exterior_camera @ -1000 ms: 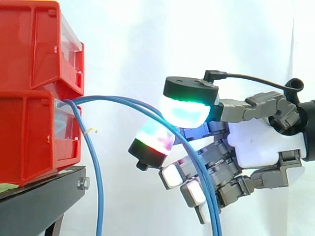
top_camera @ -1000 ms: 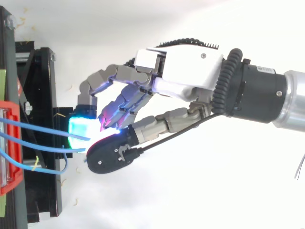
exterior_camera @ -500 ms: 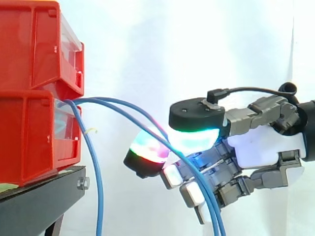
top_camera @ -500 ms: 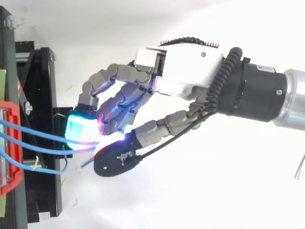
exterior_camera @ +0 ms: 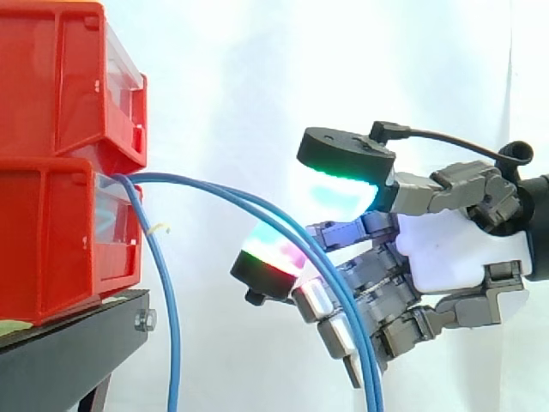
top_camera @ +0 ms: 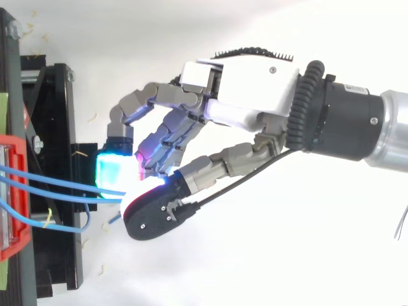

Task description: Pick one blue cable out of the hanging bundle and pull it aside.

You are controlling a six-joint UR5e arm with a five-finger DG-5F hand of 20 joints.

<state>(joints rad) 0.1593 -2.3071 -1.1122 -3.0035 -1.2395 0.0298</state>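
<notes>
White curtain (exterior_camera: 343, 69); hand (exterior_camera: 446, 253) level, thumb raised; blue cables (exterior_camera: 223, 189) in gap

**Black stand with stacked red bins**

The black stand (exterior_camera: 81, 339) carries the lower red bin (exterior_camera: 51, 232) on its top, at the left. The upper red bin (exterior_camera: 60, 77) sits stacked on it. A pale green strip (exterior_camera: 13, 327), perhaps a label, shows under the lower bin's edge.

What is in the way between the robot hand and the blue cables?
Nothing visible is in the way. Two blue cables run through the gap between the hand's fingers and thumb, whose glowing pads stand apart.
</notes>
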